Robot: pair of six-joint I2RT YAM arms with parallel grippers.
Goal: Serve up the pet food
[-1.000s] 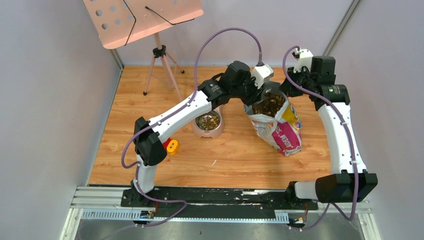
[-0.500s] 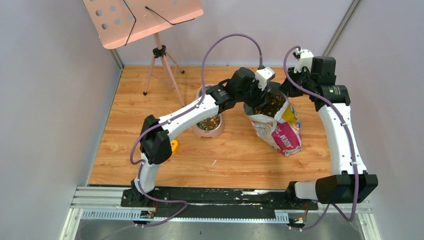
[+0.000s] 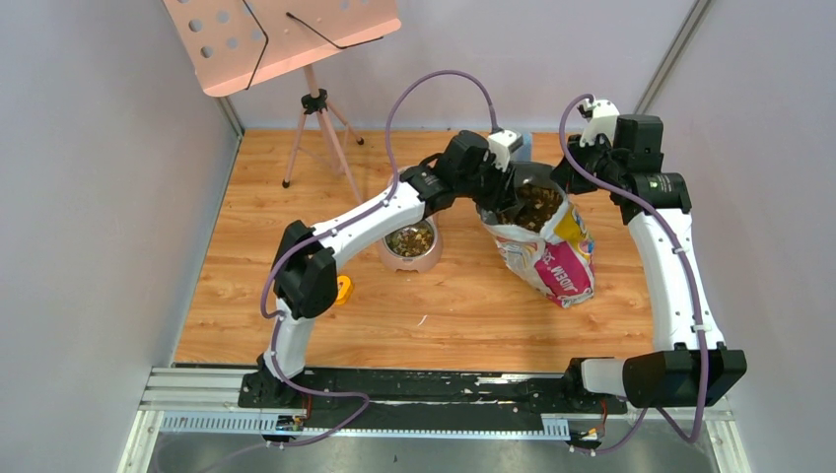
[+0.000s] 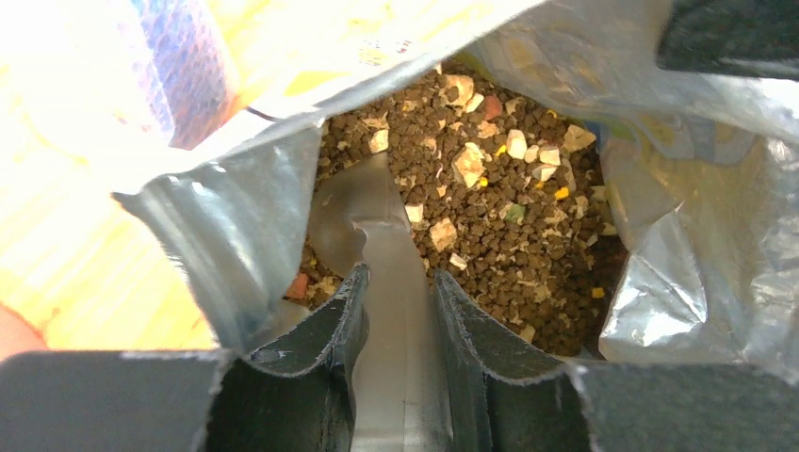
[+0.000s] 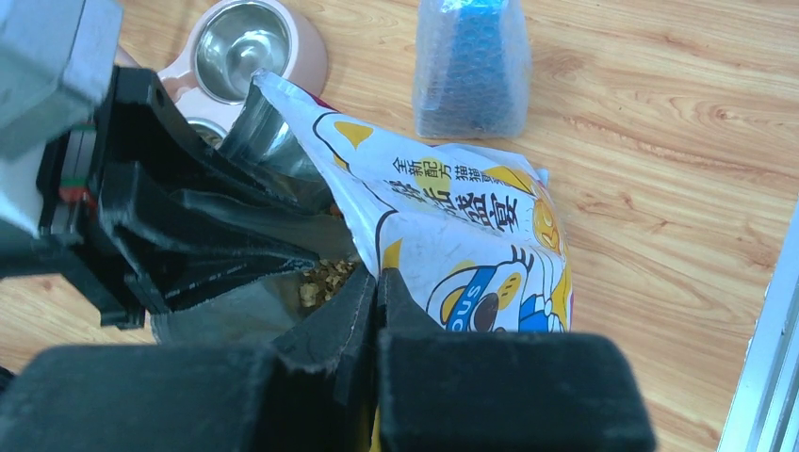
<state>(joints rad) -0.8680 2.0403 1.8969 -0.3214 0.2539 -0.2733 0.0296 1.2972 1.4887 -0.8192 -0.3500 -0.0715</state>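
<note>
The pet food point(image 3: 537, 205) is a heap of brown and tan kibble point(image 4: 490, 217) inside the open printed bag point(image 3: 557, 266), which stands at the back right. My left gripper point(image 3: 501, 192) reaches into the bag's mouth. In the left wrist view my left gripper point(image 4: 398, 273) is shut on the pale handle of a scoop point(image 4: 372, 212) whose head lies in the kibble. My right gripper point(image 5: 377, 275) is shut on the bag's rim point(image 5: 363, 202) and holds it up; it also shows in the top view point(image 3: 567, 180). The pink bowl point(image 3: 410, 241) holds some kibble.
A second, empty steel bowl point(image 5: 240, 38) sits beside the filled one. A bubble-wrapped blue object point(image 5: 471, 66) stands behind the bag. A red-and-yellow toy point(image 3: 342, 289) lies left of the bowl. A tripod stand point(image 3: 315, 123) is at the back left. Grey walls close both sides.
My left arm has swung its elbow to the right and its wrist has tipped down into the bag's mouth with the scoop. My right gripper still holds the rim.
</note>
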